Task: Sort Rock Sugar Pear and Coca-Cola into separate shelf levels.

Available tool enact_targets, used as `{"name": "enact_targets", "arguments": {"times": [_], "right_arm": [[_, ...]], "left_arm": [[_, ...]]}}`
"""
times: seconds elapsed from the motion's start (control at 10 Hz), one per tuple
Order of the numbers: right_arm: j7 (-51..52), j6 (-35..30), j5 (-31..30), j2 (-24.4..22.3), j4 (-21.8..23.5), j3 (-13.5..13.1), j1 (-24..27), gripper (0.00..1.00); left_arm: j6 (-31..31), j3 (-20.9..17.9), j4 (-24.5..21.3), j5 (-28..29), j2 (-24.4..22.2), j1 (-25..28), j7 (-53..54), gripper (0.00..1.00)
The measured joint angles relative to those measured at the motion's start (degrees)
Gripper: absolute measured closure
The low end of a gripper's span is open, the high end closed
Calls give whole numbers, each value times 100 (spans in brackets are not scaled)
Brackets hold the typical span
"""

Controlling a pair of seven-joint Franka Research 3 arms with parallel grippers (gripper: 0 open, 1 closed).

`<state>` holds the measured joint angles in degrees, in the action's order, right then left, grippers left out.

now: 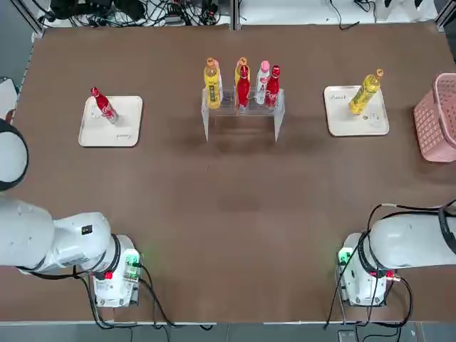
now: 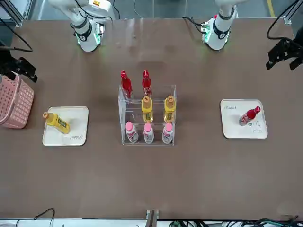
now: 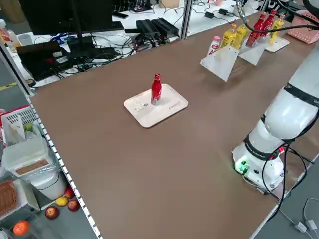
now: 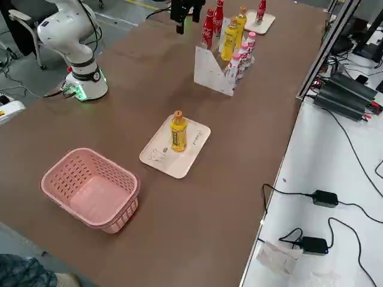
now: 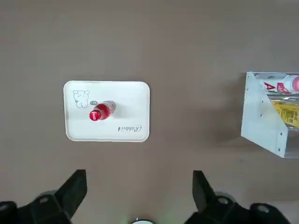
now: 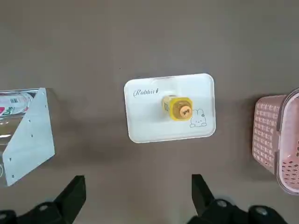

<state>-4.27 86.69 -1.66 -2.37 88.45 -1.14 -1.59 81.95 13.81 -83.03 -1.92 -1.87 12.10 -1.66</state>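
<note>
Above bare tabletop, left gripper [image 5: 138, 196] and right gripper [image 6: 138, 198] hang wide apart; rack [image 1: 241, 112] mid-table.

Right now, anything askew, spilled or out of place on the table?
Nothing tipped or spilled. One Coca-Cola stands alone on the left tray and one Rock Sugar Pear on the right tray, both off the rack. Three pink-capped bottles in the rack's lowest row match neither sort.

the left gripper [image 5: 139, 196] hangs above bare table [image 1: 228, 214], a tray [image 5: 131, 100] bearing one coca-cola [image 5: 100, 112] ahead of it. likewise the right gripper [image 6: 138, 198]: its tray [image 6: 145, 121] bears one rock sugar pear [image 6: 178, 108]; the shelf levels [image 1: 241, 108] stand between both trays.
</note>
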Motion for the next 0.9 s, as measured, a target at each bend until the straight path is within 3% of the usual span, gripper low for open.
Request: {"name": "enact_targets", "arguments": {"times": [0.6, 0.8, 0.9], "right_arm": [[1024, 249, -2, 71, 150, -78, 246, 2], [1156, 777, -4, 185, 567, -94, 491, 7], [1346, 1218, -4, 240, 892, -104, 671, 8]], "left_arm": [[688, -78, -512, 22, 731, 704, 39, 0], [1127, -75, -716, 328, 1105, 758, 46, 0], [1578, -69, -1074, 389, 1134, 757, 46, 0]]}}
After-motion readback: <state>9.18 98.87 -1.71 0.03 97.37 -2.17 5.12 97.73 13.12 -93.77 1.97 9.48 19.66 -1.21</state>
